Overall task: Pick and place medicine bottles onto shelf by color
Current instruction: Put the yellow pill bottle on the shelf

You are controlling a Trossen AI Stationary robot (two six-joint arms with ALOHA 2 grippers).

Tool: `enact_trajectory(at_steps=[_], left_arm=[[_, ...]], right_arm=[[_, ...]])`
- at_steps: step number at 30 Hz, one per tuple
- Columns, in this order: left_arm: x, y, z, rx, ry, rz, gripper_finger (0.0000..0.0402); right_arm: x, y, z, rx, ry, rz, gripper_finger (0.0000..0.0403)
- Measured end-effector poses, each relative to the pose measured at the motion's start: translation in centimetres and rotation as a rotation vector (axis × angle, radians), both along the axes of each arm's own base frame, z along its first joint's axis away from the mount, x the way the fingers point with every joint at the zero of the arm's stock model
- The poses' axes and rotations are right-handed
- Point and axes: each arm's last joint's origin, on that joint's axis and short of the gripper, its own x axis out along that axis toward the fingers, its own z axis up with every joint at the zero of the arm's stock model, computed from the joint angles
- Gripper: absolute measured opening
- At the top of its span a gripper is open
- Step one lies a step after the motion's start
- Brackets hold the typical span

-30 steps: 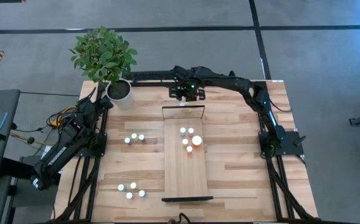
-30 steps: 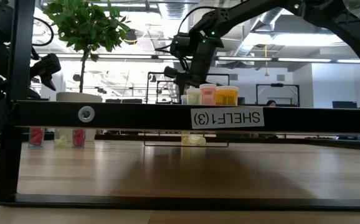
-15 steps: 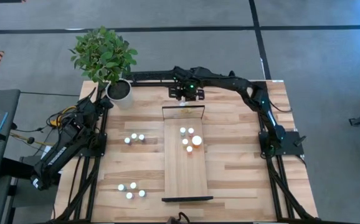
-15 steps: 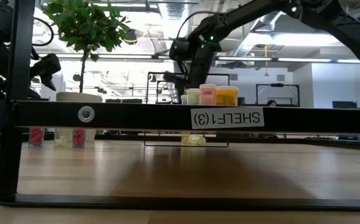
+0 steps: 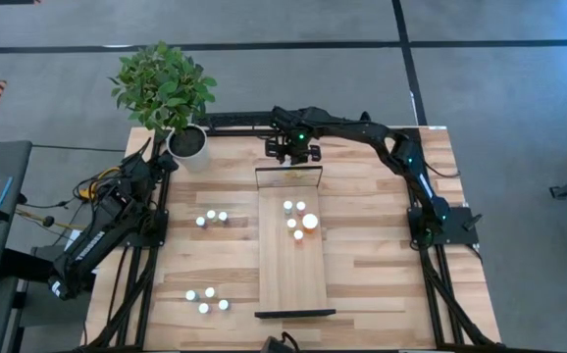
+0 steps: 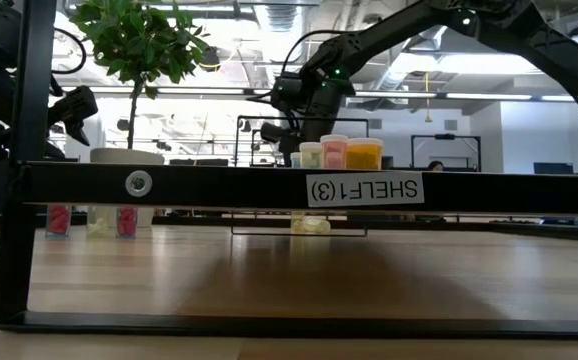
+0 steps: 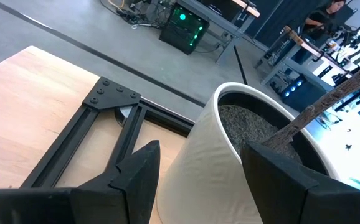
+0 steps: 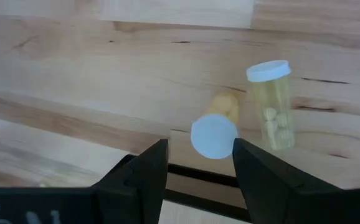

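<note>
Yellow bottle [image 8: 214, 127] stood upright on table just beyond shelf [image 5: 290, 265] far end, second yellow bottle [image 8: 272, 102] lying beside it. Likely light, rigid, smooth plastic; best pinched across body under white cap. Right gripper [image 8: 198, 163] hovered above it, fingers apart, empty. Left gripper [image 7: 195, 174] open beside plant pot [image 7: 242, 155].

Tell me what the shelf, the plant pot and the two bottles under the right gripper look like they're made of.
The shelf: pale wood board with visible grain, with a thin black frame, likely metal. The plant pot: smooth matte white, ceramic or plastic; cannot tell which. The two bottles: see-through yellowish bodies with opaque white caps, probably plastic; pills show through the lying one.
</note>
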Motion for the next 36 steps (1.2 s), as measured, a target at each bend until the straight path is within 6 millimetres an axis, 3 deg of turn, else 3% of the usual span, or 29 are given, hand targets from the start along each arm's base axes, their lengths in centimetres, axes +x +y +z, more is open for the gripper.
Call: enact_trajectory(at_steps=[36], left_arm=[[0.0, 0.0, 0.01, 0.0, 0.0, 0.001, 0.021]], right_arm=[[0.01, 0.1, -0.04, -0.035, 0.023, -0.005, 0.0202]])
